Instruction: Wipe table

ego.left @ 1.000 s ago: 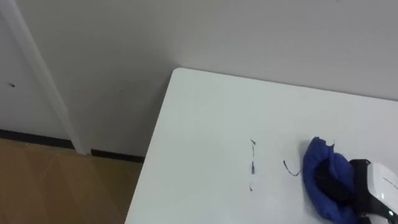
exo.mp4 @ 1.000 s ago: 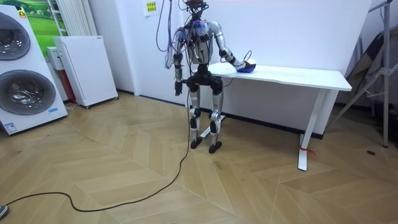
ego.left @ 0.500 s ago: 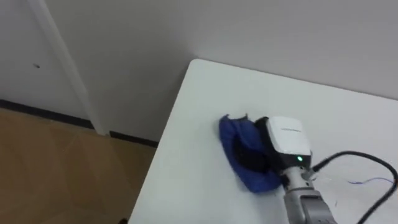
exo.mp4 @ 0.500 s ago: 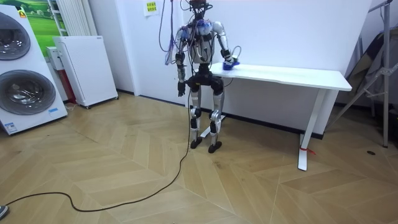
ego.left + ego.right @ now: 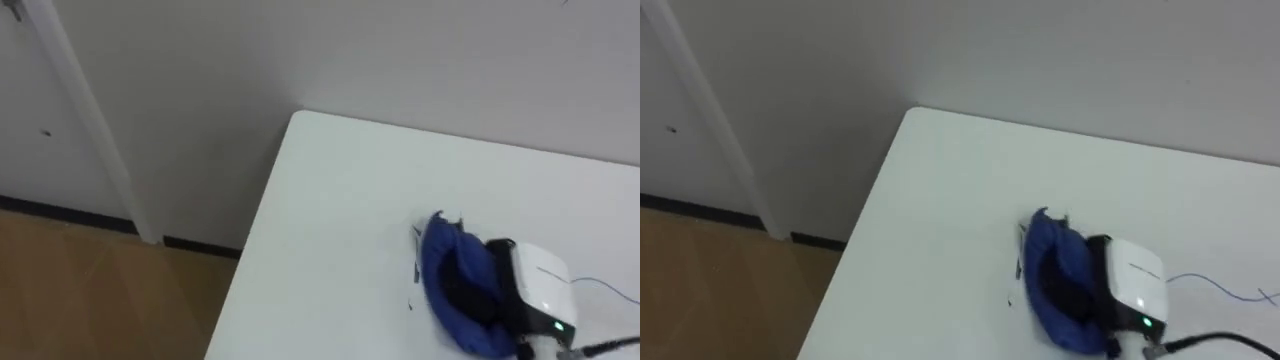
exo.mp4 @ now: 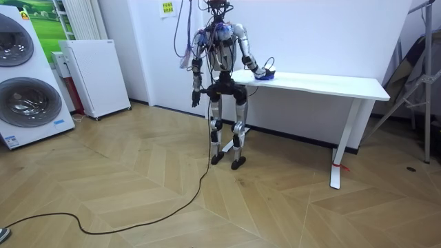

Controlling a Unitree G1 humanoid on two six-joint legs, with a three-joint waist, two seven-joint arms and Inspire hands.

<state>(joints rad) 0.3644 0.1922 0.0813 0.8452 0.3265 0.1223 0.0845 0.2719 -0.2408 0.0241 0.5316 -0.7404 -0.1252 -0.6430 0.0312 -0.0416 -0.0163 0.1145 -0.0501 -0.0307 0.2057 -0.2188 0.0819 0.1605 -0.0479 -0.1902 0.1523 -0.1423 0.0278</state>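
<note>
A white table (image 5: 330, 200) stands against a pale wall, and I stand at its left end in the room view. My right hand (image 5: 530, 295) rests on the tabletop with its dark fingers buried in a crumpled blue cloth (image 5: 445, 270), which bunches up around them. The cloth's left edge touches short dark pen marks (image 5: 413, 272). A thin blue line (image 5: 600, 290) runs on the table just right of the hand. My left hand (image 6: 195, 100) hangs by my side, away from the table.
The table's left edge and far corner (image 5: 295, 118) drop to a wood floor (image 5: 90, 290). A white upright post (image 5: 90, 130) stands at the left. In the room view, a washing machine (image 6: 27, 83) and white cabinet (image 6: 96, 76) stand at the left.
Half a second ago my right hand had swept the cloth left towards the table's corner; now it has slid back to the right, over the pen marks. The view has shifted too.
</note>
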